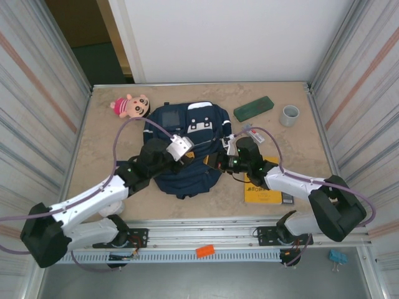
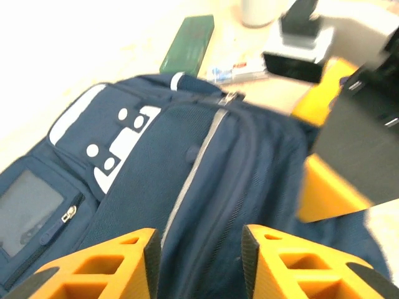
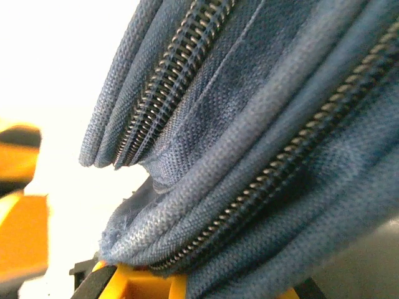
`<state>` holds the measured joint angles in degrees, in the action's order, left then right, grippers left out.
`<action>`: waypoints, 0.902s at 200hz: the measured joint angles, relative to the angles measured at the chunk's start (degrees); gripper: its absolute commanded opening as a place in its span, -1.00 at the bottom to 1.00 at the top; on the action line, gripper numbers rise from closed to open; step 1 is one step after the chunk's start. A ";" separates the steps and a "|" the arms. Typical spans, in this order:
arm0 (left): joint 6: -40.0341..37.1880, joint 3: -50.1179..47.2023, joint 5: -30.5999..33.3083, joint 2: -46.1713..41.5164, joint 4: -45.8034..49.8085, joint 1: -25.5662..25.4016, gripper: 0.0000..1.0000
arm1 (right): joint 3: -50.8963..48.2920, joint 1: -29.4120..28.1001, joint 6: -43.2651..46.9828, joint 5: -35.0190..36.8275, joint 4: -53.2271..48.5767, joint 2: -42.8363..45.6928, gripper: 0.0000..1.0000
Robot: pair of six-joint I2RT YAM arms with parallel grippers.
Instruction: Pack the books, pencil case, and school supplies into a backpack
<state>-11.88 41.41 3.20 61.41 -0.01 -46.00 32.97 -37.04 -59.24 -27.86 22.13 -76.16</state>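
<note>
The navy backpack [image 1: 184, 140] lies zipped in the middle of the table. My left gripper [image 2: 199, 255] hovers open just over its top panel [image 2: 187, 187], nothing between the orange fingers [image 2: 112, 265]. My right gripper [image 1: 219, 162] is at the backpack's right edge, and a fold of zippered fabric [image 3: 249, 162] is bunched in its jaws, hiding the fingertips. The yellow book [image 1: 262, 187] lies at the right front with the dark calculator [image 1: 287, 198] peeking from under it. The green pencil case [image 1: 254, 107] is at the back right, with the white-and-red stick [image 1: 252, 134] nearer the backpack.
A grey cup [image 1: 288, 114] stands at the back right and a pink plush doll [image 1: 131, 106] lies at the back left. Metal walls close in both sides of the table [image 1: 112, 193]. The left arm's cable arches over the backpack.
</note>
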 measured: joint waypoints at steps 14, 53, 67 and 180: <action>3.67 0.81 5.29 -2.49 2.25 -4.11 -0.07 | -0.04 -0.55 -0.83 2.58 -0.72 1.11 -1.00; 15.76 0.81 18.32 -4.57 7.69 -15.39 0.02 | -0.24 -2.40 -2.14 8.72 -3.28 6.01 -1.00; 20.98 0.81 22.58 -2.25 8.90 -20.59 0.10 | -0.24 -2.75 -2.27 10.19 -4.70 7.69 -1.00; 41.86 8.35 34.71 21.81 11.28 -29.38 0.30 | -0.20 -3.08 -6.36 11.61 -7.02 9.03 -1.00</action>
<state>29.98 49.76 37.91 83.22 11.27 -75.37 32.77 -40.12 -65.60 -16.25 15.11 -67.13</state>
